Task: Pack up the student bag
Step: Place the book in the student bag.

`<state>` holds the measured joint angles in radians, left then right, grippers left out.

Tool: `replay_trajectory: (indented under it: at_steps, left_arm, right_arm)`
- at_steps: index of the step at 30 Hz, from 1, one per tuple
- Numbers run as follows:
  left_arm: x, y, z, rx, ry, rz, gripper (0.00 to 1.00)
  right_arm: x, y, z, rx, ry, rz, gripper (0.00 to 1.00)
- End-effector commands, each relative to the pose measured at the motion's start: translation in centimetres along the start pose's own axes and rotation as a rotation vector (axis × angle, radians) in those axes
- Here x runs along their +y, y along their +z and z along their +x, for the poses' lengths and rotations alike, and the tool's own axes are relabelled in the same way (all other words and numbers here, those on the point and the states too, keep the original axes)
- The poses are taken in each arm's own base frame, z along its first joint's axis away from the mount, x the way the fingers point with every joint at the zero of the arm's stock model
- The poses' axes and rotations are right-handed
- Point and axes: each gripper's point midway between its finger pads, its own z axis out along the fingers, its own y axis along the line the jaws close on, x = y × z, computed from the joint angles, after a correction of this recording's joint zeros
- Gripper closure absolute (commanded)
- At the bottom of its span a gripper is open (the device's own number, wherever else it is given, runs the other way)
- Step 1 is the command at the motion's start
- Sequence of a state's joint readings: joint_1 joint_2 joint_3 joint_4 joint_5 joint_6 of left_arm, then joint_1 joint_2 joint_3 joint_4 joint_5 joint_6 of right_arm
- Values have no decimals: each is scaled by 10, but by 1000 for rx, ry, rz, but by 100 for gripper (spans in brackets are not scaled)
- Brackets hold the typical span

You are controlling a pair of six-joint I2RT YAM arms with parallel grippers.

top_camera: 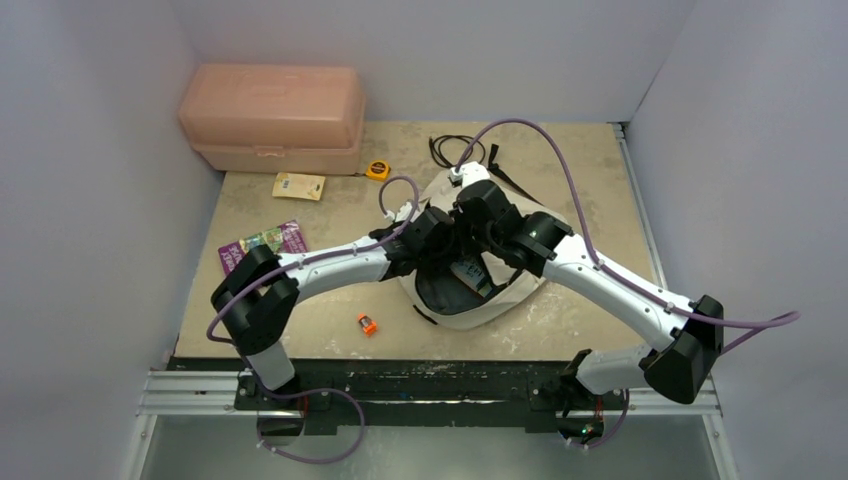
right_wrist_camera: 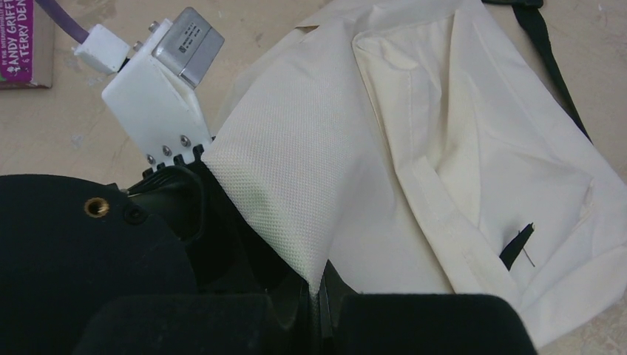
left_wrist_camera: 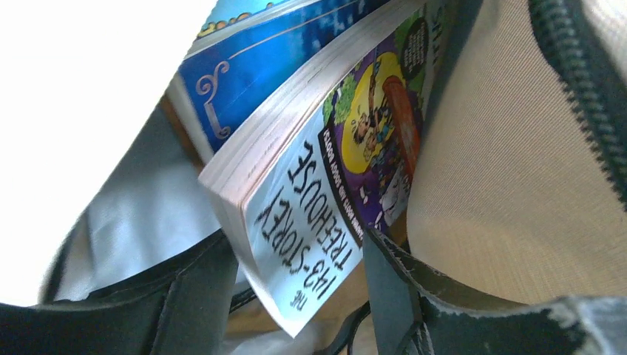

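Observation:
The cream student bag (top_camera: 470, 308) lies in the middle of the table with its mouth held up. My right gripper (top_camera: 478, 238) (right_wrist_camera: 319, 296) is shut on a fold of the bag's fabric (right_wrist_camera: 281, 185). My left gripper (top_camera: 450, 262) (left_wrist_camera: 292, 248) reaches inside the bag, its jaws open. A corner of a paperback, "The 143-Storey Treehouse" (left_wrist_camera: 318, 192), hangs between the dark fingers (left_wrist_camera: 170, 296). A blue book (left_wrist_camera: 259, 66) stands behind the paperback. The bag's beige lining (left_wrist_camera: 503, 170) and black zipper (left_wrist_camera: 584, 81) fill the right of the left wrist view.
A purple book (top_camera: 262, 243) (right_wrist_camera: 22, 44) lies left of the bag. Farther back are a yellow card (top_camera: 299, 186), a yellow tape measure (top_camera: 377, 169) and a pink plastic box (top_camera: 272, 118). A small orange object (top_camera: 367, 323) sits near the front edge. Black straps (top_camera: 455, 150) trail behind the bag.

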<state>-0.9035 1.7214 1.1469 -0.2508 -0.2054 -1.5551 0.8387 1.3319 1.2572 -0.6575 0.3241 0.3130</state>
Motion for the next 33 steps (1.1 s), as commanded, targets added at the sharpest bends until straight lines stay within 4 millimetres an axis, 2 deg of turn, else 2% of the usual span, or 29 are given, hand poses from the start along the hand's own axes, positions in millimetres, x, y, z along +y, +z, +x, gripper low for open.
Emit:
replay_trajectory:
  at_steps: [1, 5, 8, 13, 19, 22, 25, 30, 33]
  left_arm:
    - [-3, -31, 0, 32, 44, 25, 39]
    - [8, -37, 0, 32, 49, 21, 44]
    - [15, -33, 1, 34, 44, 8, 56]
    - [11, -24, 6, 52, 47, 11, 65]
    - [16, -9, 13, 77, 5, -38, 61]
    - [6, 0, 15, 86, 12, -29, 60]
    - [-16, 5, 4, 68, 50, 3, 60]
    - [-27, -5, -14, 54, 112, 49, 61]
    - [-15, -15, -9, 88, 194, 69, 58]
  right_arm:
    - [11, -10, -23, -92, 27, -53, 100]
    - [12, -12, -24, -101, 33, -58, 100]
    - [12, -10, -22, -94, 32, -59, 100]
    - [13, -12, -22, -93, 37, -64, 100]
    - [13, -14, -21, -94, 43, -69, 100]
    - [13, -13, -21, -90, 45, -68, 100]
    - [13, -15, -22, -96, 53, -73, 100]
    - [10, -12, -17, -94, 54, -54, 100]
    - [10, -7, -14, -85, 56, -49, 100]
